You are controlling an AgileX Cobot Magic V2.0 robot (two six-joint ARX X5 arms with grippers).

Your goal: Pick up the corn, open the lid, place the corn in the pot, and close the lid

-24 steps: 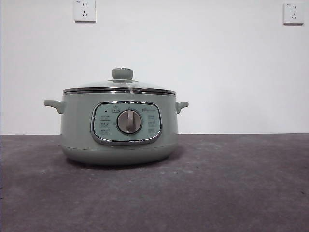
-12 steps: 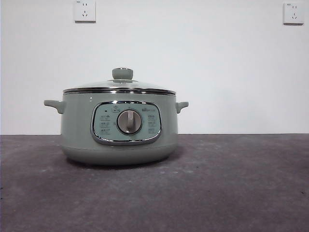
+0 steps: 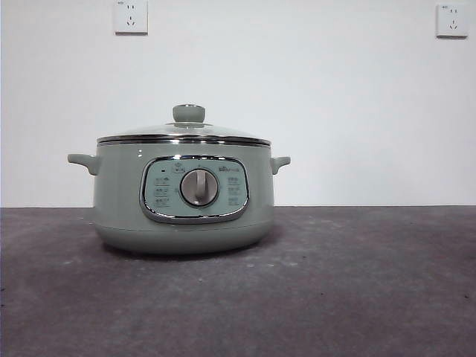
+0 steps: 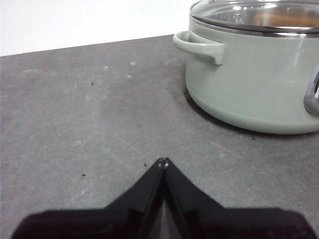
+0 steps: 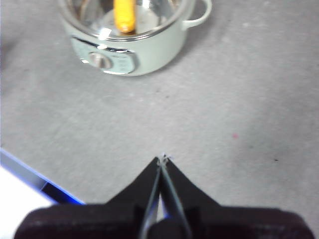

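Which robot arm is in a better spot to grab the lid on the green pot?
Probably the left. The left gripper sits shut, close beside the sage-green electric pot, whose domed glass lid is on. The right gripper, also shut, sees that pot small and farther off.

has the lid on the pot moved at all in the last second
No. In the front view the lid sits on the pot as before, its knob at the same spot below the left wall socket.
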